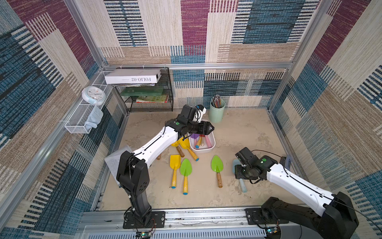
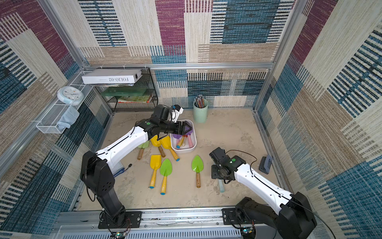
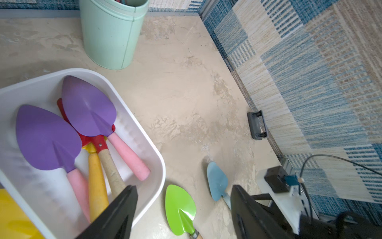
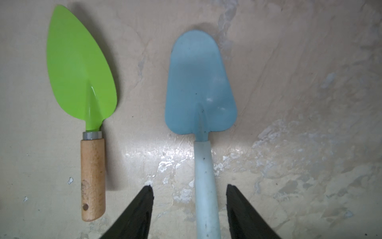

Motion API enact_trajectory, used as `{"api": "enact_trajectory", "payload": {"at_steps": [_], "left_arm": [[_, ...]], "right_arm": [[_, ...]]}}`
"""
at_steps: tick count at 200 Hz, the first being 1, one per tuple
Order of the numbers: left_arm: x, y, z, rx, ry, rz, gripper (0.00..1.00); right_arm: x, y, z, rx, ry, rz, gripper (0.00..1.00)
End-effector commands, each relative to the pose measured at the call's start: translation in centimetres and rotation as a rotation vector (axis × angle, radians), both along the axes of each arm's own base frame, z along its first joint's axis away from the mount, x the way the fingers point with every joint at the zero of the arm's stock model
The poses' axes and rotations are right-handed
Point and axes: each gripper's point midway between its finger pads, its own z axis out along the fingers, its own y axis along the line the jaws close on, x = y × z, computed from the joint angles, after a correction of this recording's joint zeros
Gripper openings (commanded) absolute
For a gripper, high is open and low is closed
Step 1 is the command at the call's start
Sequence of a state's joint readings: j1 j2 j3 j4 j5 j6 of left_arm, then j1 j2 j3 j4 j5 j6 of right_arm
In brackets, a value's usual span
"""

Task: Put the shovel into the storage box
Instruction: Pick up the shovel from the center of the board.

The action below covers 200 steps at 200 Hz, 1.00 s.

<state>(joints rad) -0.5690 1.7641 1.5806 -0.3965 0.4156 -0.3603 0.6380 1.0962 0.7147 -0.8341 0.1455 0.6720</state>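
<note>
**Right arm lined up on the pale blue shovel's handle**

The right gripper (image 4: 189,186) hangs low over the pale blue shovel (image 4: 200,87), jaws apart on either side of its white handle and not touching it, holding nothing. The shovel lies flat on the near right of the table, blade pointing far. A green shovel with a wooden handle (image 4: 80,72) lies parallel, just beside it on the left.

The handle sits a little off centre between the jaws, so it is best to centre first, then come straight down until the tips nearly meet the table, and close across the handle. Gripping close to the blade should keep the blade from drooping on the lift. The green shovel looks far enough off not to be knocked.

The storage box (image 1: 201,150) stands in the middle of the table, toward the far side, already holding two purple shovels, a red one and a yellow-handled one. The left gripper (image 1: 209,128) hovers over it, wide open and empty. It probably needs to clear away before the drop.

The table (image 1: 248,132) is beige, mottled and smooth. A mint pencil cup (image 1: 216,113) stands just beyond the box. Walls of patterned woven cloth close in three sides, with a black mesh rack (image 1: 148,93) and a white wire basket (image 1: 78,122) on the far left.
</note>
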Motion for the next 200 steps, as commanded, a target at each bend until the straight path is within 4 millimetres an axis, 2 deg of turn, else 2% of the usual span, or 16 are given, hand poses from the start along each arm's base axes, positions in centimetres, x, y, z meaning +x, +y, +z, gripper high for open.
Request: {"api": "enact_trajectory", "payload": {"at_steps": [1,22,67,127,152,188,200], "left_arm": [[-1.6,-0.7,0.5,-0.026,-0.006,-0.022,0.75],[-3.2,-0.9,0.2,-0.038,0.010,-0.033,0.75],[-5.6,-1.0,0.0,-0.064,0.014,-0.050,0.76],[-8.0,-0.7,-0.5,-0.078,0.014,-0.065,0.76],[-8.4,-0.4,-0.8,-0.076,0.013,-0.063,0.76],[-8.5,-0.3,-1.1,-0.082,0.016,-0.058,0.77],[-8.5,-0.3,-1.2,-0.086,0.021,-0.055,0.77]], "right_arm": [[-1.9,-0.6,-1.1,-0.017,0.067,-0.065,0.61],[-3.0,-0.7,-2.0,-0.028,0.097,-0.067,0.61],[-3.2,-0.3,-2.2,-0.032,0.100,-0.075,0.61],[-3.5,-0.4,-4.8,-0.088,0.160,-0.080,0.58],[-3.2,-0.3,-4.7,-0.083,0.148,-0.085,0.46],[-3.2,-0.2,-4.5,-0.066,0.138,-0.081,0.18],[-3.2,0.0,-4.4,-0.052,0.131,-0.076,0.13]]}}
